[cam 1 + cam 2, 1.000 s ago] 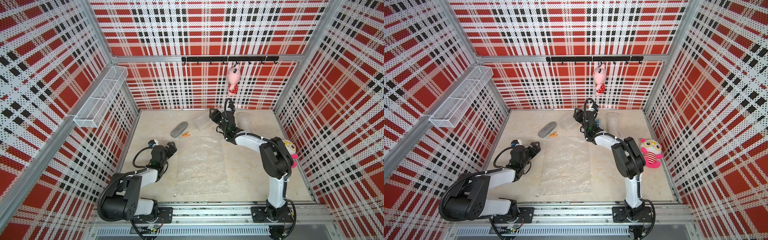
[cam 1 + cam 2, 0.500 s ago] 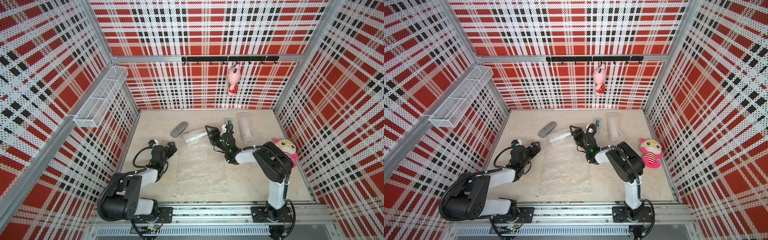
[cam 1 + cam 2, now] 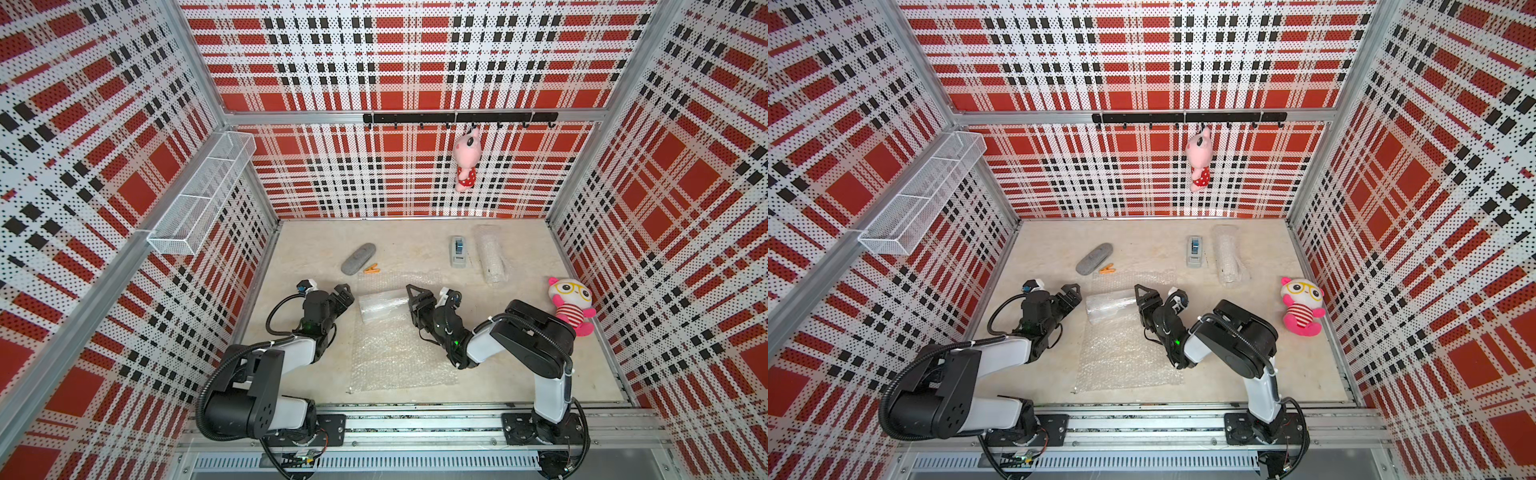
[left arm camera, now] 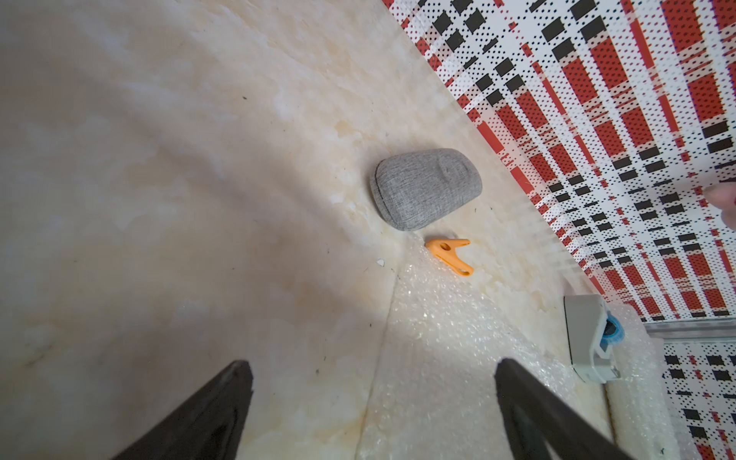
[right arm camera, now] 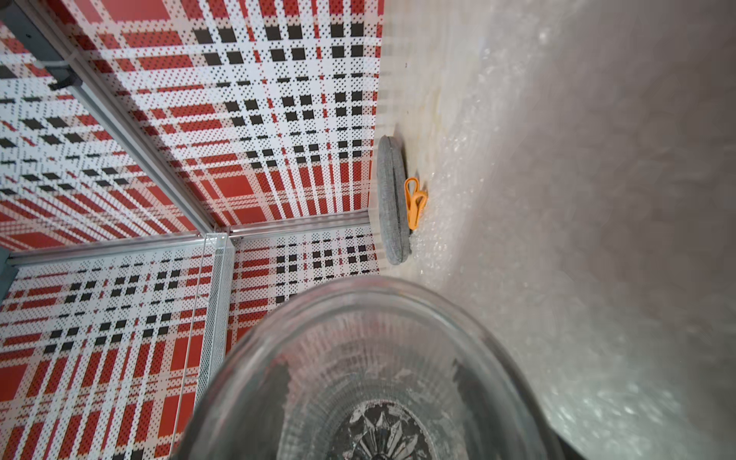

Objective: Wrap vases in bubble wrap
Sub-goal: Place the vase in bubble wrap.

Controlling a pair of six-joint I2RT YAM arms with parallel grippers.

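The clear glass vase [image 3: 380, 306] is held on its side in the air above the far part of the bubble wrap [image 3: 395, 353] on the desk [image 3: 415, 245]; the right gripper [image 3: 409, 298] clasps its right end (that wrist view looks lengthwise through the ribbed glass); the left gripper [image 3: 347, 294], spread wide, is just left of it; far right, a rolled bubble-wrap bundle [image 3: 490, 255] lies beside the tape dispenser [image 3: 458, 251], its print too small to read.
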